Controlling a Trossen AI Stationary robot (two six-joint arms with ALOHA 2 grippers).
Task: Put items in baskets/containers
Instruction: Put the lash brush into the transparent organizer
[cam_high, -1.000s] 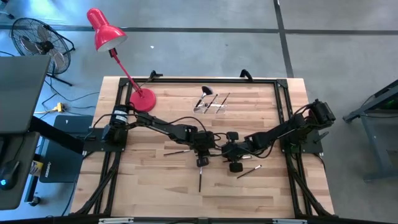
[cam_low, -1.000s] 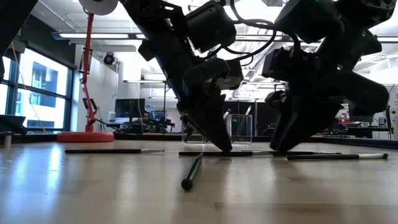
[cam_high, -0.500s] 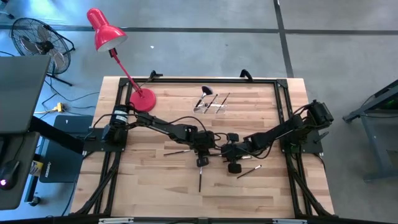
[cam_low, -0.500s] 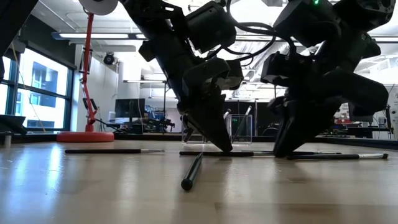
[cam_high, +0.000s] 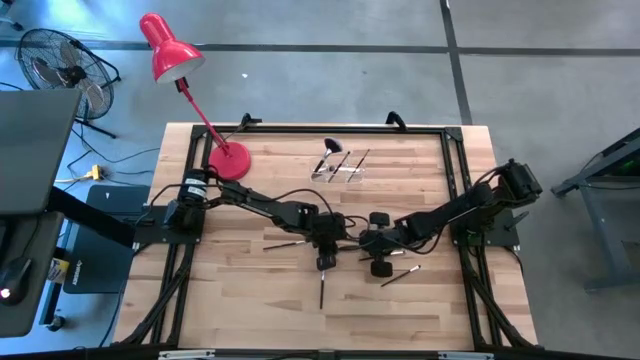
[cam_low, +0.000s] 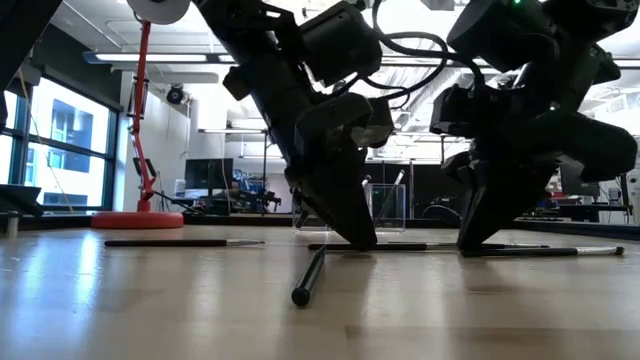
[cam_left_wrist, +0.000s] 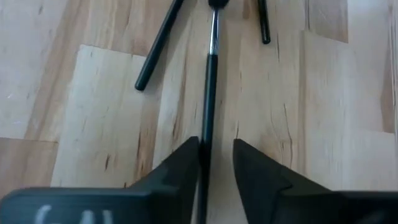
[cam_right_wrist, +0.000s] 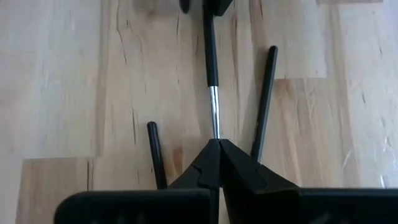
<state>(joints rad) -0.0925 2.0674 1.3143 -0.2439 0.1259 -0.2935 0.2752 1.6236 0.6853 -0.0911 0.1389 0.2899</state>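
Only our wrist views show it: right gripper (cam_right_wrist: 214, 144) jaws pinch the brush (cam_right_wrist: 211, 74), left gripper (cam_left_wrist: 216, 155) jaws stand parted around it, both angled tableward.

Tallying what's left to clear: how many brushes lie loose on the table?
3 brushes: one left of the left gripper, one nearer the front edge, one beside the right gripper. Arms may hide more.

floor: grey concrete (cam_high: 300, 25) | fan (cam_high: 55, 60) (far corner) | lamp: red (cam_high: 170, 45) | windows (cam_low: 60, 140) left
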